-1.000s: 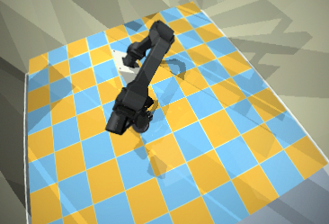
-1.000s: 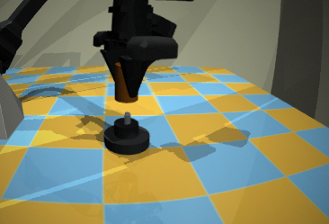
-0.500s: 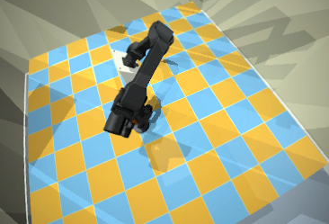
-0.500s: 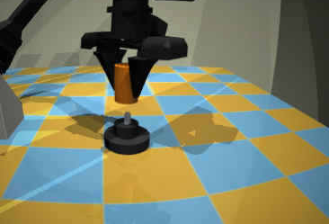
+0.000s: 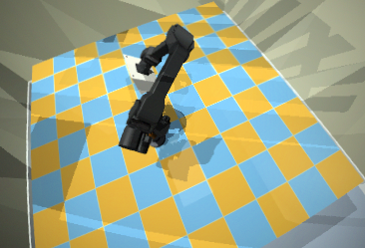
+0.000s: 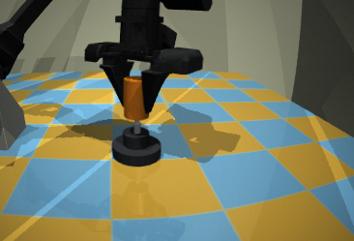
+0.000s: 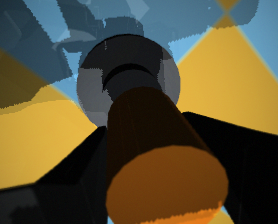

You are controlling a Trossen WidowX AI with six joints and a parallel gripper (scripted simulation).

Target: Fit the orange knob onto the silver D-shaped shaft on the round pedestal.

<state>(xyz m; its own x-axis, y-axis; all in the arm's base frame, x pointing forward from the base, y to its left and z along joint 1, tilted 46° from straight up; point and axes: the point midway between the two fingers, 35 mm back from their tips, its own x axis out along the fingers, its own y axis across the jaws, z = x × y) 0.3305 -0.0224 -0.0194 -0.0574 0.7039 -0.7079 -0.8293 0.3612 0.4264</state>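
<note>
The orange knob is a tall cylinder, close to upright, between the fingers of my gripper, which is shut on it. In the exterior view the knob's lower end is just above the tip of the silver shaft. The shaft stands on the dark round pedestal, which rests on the checkered table. In the wrist view the knob hides the shaft. The knob's hole and the flat sides cannot be made out. In the top view the arm mostly covers the pedestal and knob.
The arm's white base plate is on the checkered table in the top view. The arm's upper links run to the left in the exterior view. Shadows of the arm fall around the pedestal.
</note>
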